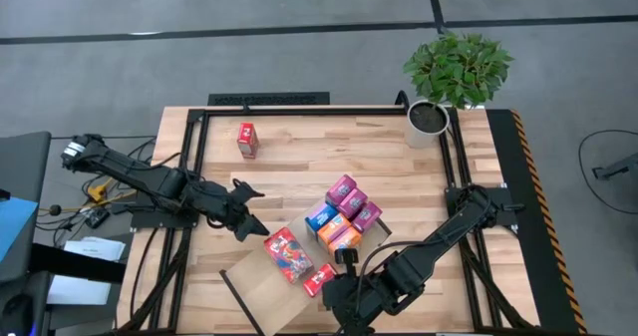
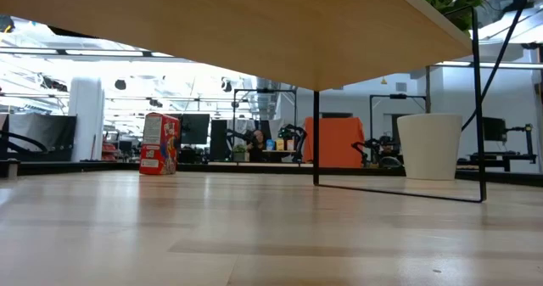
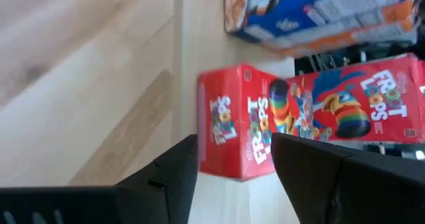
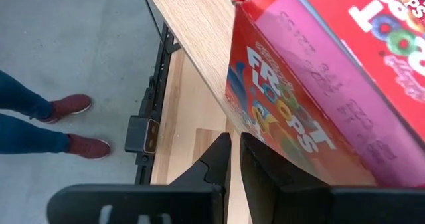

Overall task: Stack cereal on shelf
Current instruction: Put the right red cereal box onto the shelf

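Observation:
The shelf (image 1: 249,281), a pale board with black frame edges, lies slantwise at the table's near edge; the low view looks up at the underside of the shelf (image 2: 254,23). On it lie a red cereal box (image 1: 284,253) and a smaller red box (image 1: 319,277). Several pink, blue and orange boxes (image 1: 341,214) cluster just beyond. One red box (image 1: 246,139) stands alone near the far left. My left gripper (image 1: 251,219) is open, its fingers on either side of the red box's end (image 3: 229,137), with no contact showing. My right gripper (image 1: 344,263) is shut beside the smaller red box (image 4: 312,104). My right gripper (image 4: 236,161) lies with its shut fingers alongside the smaller red box's printed side (image 4: 265,127), low over the shelf. The gripper itself covers the place where they meet, so I cannot tell whether the fingers touch the box.
A potted plant (image 1: 454,77) stands at the table's far right corner, its white pot (image 2: 428,146) beside the table's black frame. The lone red box (image 2: 159,143) stands upright on the tabletop. A person's feet (image 4: 66,124) show on the floor past the near edge.

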You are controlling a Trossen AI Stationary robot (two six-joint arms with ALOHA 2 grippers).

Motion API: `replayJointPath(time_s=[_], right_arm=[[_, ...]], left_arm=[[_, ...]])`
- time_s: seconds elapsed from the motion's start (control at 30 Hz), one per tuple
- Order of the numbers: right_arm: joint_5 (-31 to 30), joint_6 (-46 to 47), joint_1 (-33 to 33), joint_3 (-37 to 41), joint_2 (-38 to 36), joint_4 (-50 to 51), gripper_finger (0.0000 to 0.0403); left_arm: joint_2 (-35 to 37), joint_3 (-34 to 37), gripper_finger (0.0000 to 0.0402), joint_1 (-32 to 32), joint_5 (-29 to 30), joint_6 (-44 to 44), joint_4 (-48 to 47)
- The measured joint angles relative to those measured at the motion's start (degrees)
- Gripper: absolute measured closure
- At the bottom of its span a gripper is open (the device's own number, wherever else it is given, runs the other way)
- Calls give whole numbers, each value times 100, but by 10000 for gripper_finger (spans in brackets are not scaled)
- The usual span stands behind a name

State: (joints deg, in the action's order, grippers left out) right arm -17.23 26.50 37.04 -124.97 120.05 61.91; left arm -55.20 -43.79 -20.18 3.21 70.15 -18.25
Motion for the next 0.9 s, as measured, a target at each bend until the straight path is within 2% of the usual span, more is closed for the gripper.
replayJointPath(time_s=[0.17,0.37,0.53,0.9], right_arm=[[0,3,0,0,0,12,344],[0,44,0,0,0,25,344],[0,44,0,0,0,24,344],[6,19,4,0,0,22,344]], left_arm=[[-288,-2,229,-153,-142,134,125],[-600,2,229,-169,-380,163,763],[-675,2,229,-171,-687,214,1444],[-671,2,229,-169,-745,470,2137]])
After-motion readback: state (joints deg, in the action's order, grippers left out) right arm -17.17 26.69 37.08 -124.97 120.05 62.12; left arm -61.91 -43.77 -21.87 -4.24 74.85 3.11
